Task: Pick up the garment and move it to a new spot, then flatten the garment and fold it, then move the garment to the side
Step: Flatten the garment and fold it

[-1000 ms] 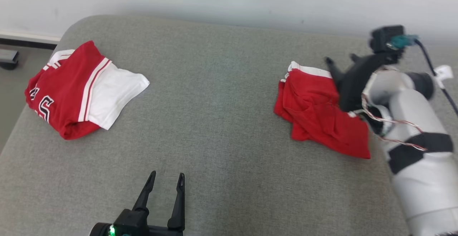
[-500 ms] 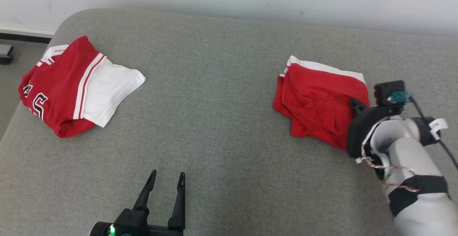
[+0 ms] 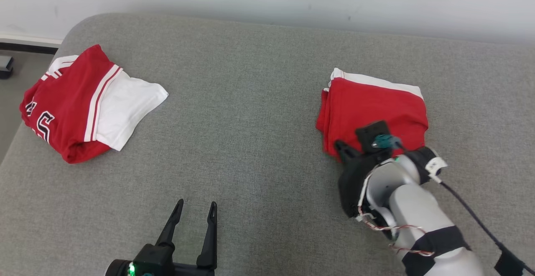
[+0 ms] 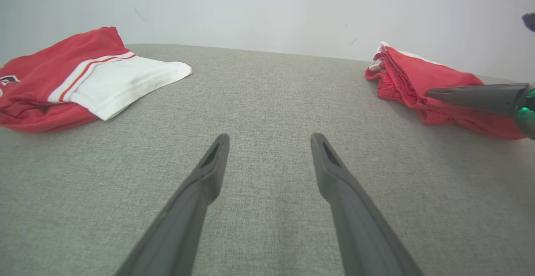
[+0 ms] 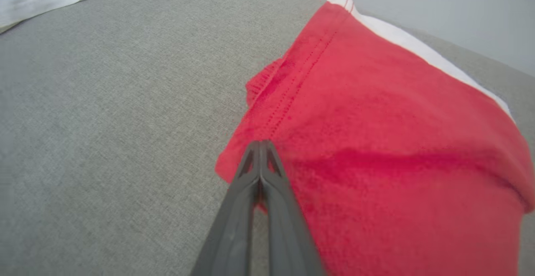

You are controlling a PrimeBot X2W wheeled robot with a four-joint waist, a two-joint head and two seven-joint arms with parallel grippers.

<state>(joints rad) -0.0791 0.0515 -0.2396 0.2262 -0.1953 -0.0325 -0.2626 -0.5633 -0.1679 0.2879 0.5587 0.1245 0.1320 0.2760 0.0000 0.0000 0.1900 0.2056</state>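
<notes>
Lying folded on grey bench [image 3: 259, 142], right side toward back edge: red garment [image 3: 374, 104]. Right gripper [image 5: 260, 144] pressed together at its front-left corner; fabric catch unclear. Left gripper [image 3: 196, 203] spread, front edge. Red-white jersey [image 3: 83, 100] back-left corner.

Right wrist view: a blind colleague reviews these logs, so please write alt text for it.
The right gripper, its two dark fingers shut together, points at the near corner of a folded red garment with a white band along its far edge, lying on a grey cushion. Whether cloth is pinched is unclear.
</notes>
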